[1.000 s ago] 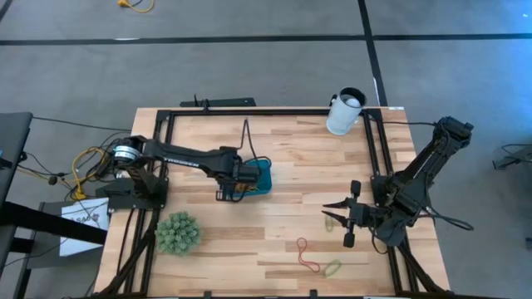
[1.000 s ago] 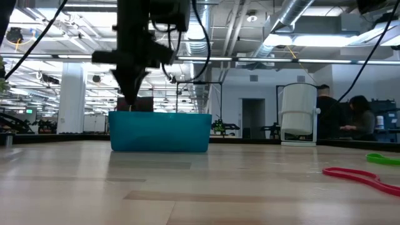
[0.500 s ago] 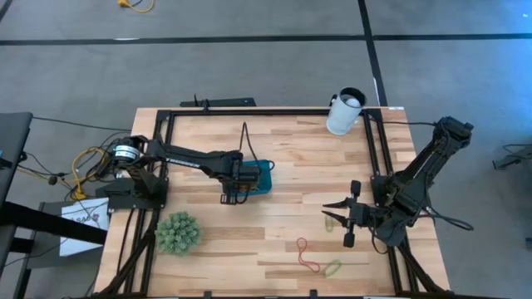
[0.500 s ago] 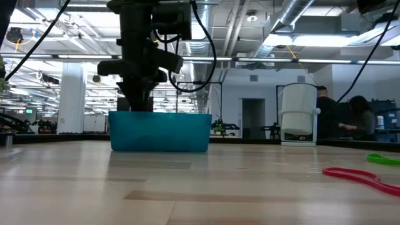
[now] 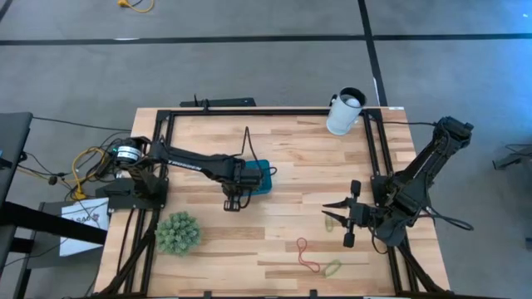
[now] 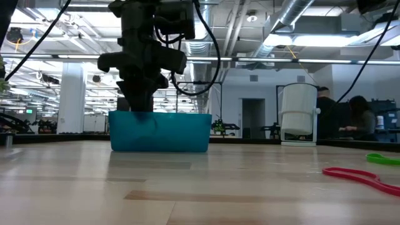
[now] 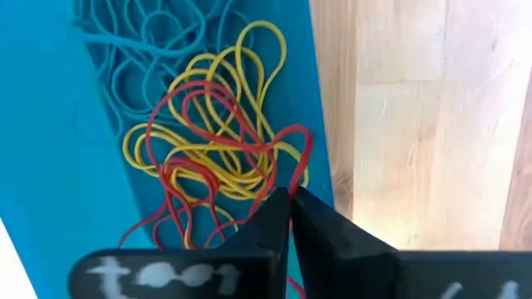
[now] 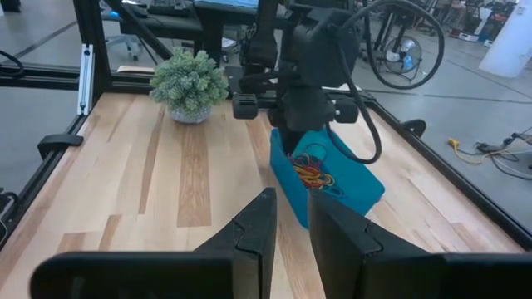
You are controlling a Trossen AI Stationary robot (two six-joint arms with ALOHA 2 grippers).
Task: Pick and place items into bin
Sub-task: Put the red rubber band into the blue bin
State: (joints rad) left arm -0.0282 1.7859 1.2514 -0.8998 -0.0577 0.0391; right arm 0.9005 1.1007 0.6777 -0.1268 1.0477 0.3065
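Observation:
The teal bin (image 5: 264, 176) stands left of the table's middle and holds a tangle of yellow, red and teal loops (image 7: 212, 158). My left gripper (image 7: 289, 195) points down into the bin (image 6: 160, 131) and is shut on a red loop. A red loop (image 5: 307, 255) and a green loop (image 5: 332, 267) lie flat on the wood at the near right. A yellow-green loop (image 5: 332, 221) lies under my right gripper (image 5: 341, 218). That gripper hangs above the table, open, with nothing between its fingers (image 8: 291, 218). My left gripper pinches one strand of a red loop (image 7: 298, 170) between its two fingertips, coming from above and pointing down. The rest of the loop lies slack in the tangle of yellow and red loops on the bin's floor.
A white cup (image 5: 345, 110) stands at the far right and a green spiky ball (image 5: 177, 232) at the near left. Black frame rails (image 5: 374, 158) edge the table. Bare wood lies between the bin and the right arm. People stand in the room behind (image 6: 350, 119).
My left gripper has sunk into the bin and tipped upright until it points straight down, its fingers staying shut. The bin and the loose loops have kept their places.

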